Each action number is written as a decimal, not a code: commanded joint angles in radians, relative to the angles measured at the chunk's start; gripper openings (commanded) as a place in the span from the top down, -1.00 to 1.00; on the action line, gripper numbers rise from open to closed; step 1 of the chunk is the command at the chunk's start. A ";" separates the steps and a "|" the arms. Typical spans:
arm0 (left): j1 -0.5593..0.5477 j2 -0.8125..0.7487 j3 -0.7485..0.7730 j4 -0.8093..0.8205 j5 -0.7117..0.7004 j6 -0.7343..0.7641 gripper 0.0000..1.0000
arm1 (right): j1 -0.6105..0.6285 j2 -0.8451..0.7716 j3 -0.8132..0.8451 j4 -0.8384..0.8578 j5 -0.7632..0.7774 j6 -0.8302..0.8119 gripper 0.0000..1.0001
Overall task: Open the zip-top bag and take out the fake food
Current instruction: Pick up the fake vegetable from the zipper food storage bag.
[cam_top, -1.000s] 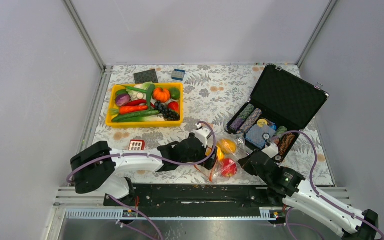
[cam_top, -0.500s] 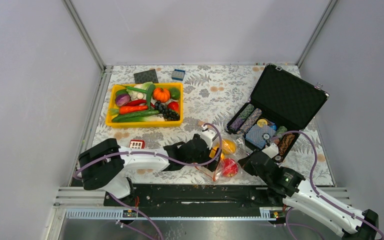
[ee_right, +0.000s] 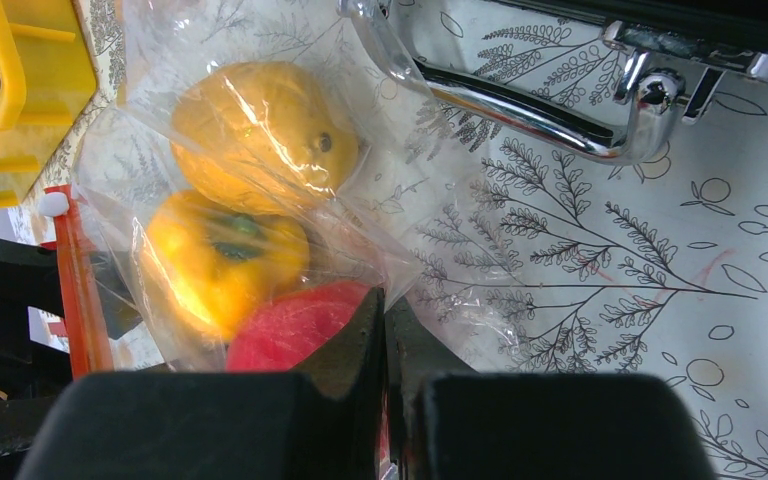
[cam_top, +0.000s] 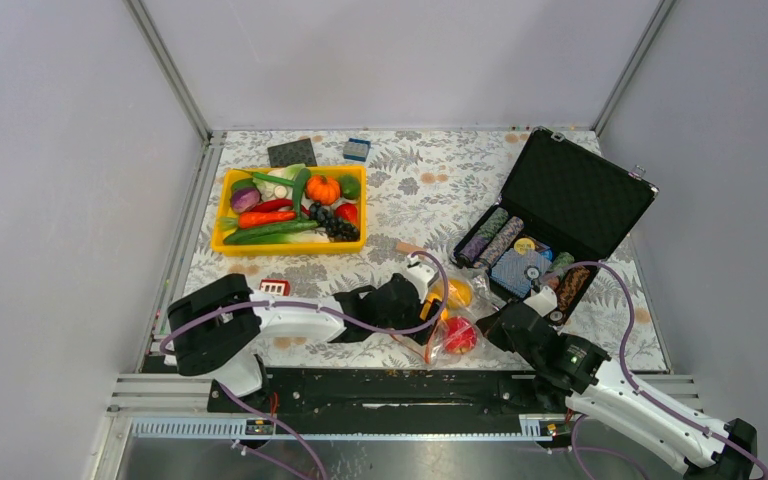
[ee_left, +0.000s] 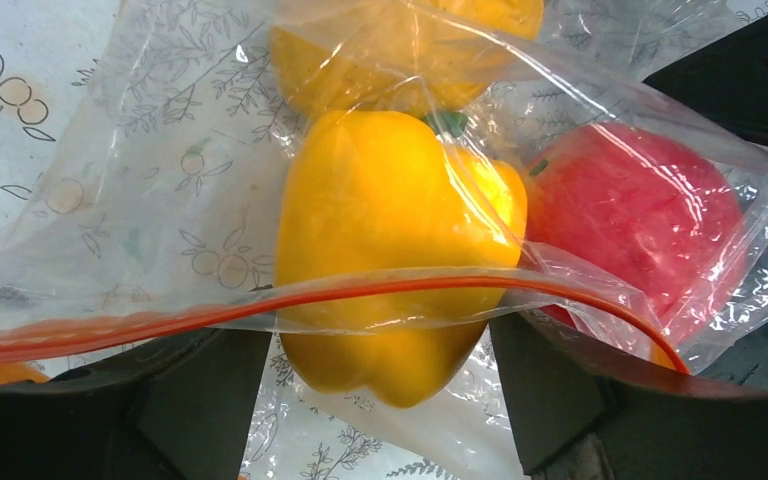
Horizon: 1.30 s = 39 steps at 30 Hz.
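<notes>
The zip-top bag [cam_top: 448, 318] lies on the table near the front edge, its red-orange zip strip [ee_left: 360, 292] facing my left gripper. Inside are a yellow bell pepper [ee_left: 390, 210], a red apple [ee_left: 640, 215] and a yellow-orange round fruit [cam_top: 456, 292]. My left gripper [ee_left: 378, 342] is open at the bag's mouth, one finger on each side of the pepper's end, which sticks out past the strip. My right gripper [ee_right: 385, 320] is shut on the bag's clear plastic beside the apple [ee_right: 295, 325]. In the top view the left gripper [cam_top: 426, 310] and the right gripper [cam_top: 488, 325] flank the bag.
A yellow tray [cam_top: 222, 215] of fake vegetables stands at the back left. An open black case [cam_top: 580, 190] with chip rolls stands to the right, its metal handle [ee_right: 520, 110] close to the bag. A small red-and-white object [cam_top: 273, 289] lies by the left arm.
My left arm has lowered its gripper a little at the bag's mouth. The right arm and the bag have hardly moved.
</notes>
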 commanded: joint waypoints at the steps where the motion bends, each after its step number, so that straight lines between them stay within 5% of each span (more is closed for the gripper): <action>1: -0.007 -0.013 0.054 -0.010 -0.020 -0.005 -0.51 | 0.003 -0.015 -0.007 0.010 -0.005 0.016 1.00; 20: -0.007 -0.270 0.121 -0.624 0.195 0.084 -0.46 | 0.003 -0.030 -0.003 -0.013 0.032 0.026 1.00; 26: -0.008 -0.290 0.192 -0.861 0.082 0.079 -0.46 | 0.003 -0.013 -0.004 0.004 0.026 0.021 1.00; 39: -0.006 -0.349 0.147 -0.724 -0.044 0.142 -0.48 | 0.003 -0.001 -0.015 0.040 0.004 0.021 1.00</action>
